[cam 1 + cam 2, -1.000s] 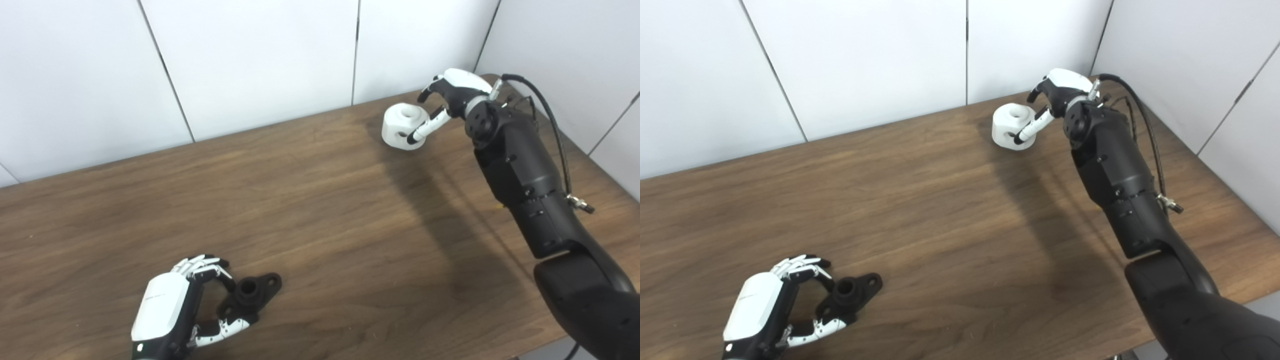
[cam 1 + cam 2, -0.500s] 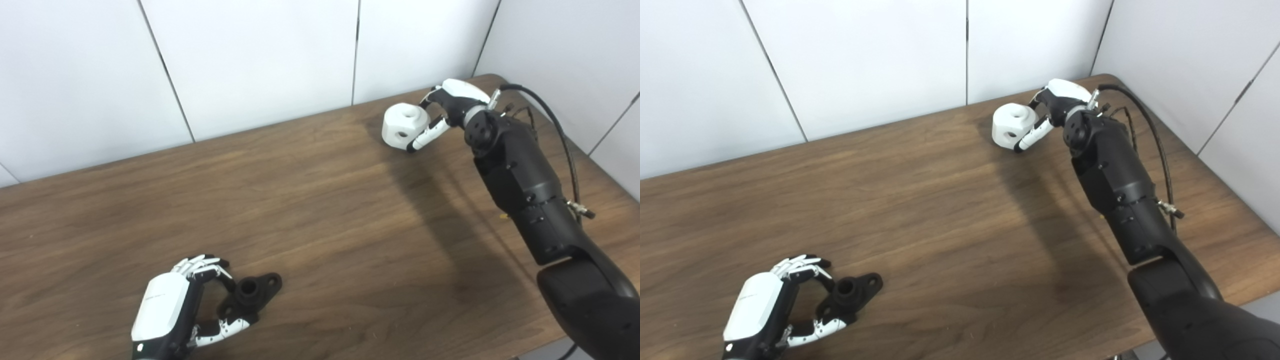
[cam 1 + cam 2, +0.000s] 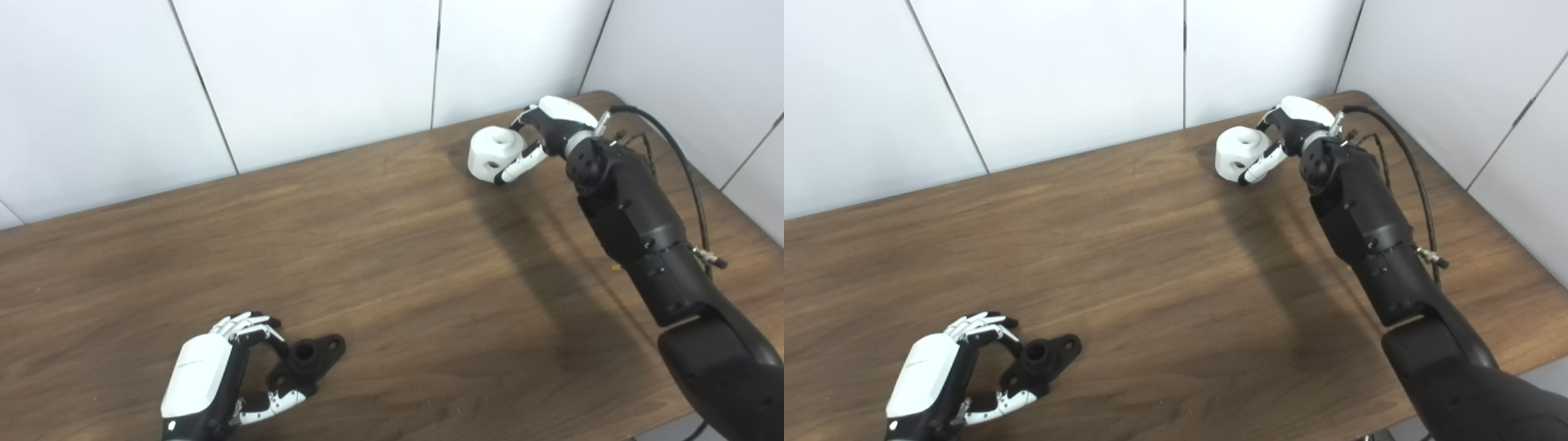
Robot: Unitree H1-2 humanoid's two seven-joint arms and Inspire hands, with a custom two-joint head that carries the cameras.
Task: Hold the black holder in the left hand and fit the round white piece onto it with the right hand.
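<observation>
The black holder [image 3: 308,360], a flat flanged piece with a round socket, lies on the wooden table [image 3: 392,257] at the front left. My left hand [image 3: 205,375] is curled around its near end, fingers over the top and thumb underneath. At the far right back, the round white piece [image 3: 492,153], a chunky ring with a centre hole and a side hole, sits in my right hand [image 3: 554,124]. The fingers wrap behind it and the thumb crosses its front. Whether the piece touches the table I cannot tell.
White wall panels [image 3: 306,73] stand right behind the table's far edge and along its right side. A black cable [image 3: 686,171] loops off my right forearm [image 3: 637,226]. The table's front right edge runs near my right elbow.
My right hand has come down a little and closed around the white piece, which has not moved. The left hand and black holder have not moved.
</observation>
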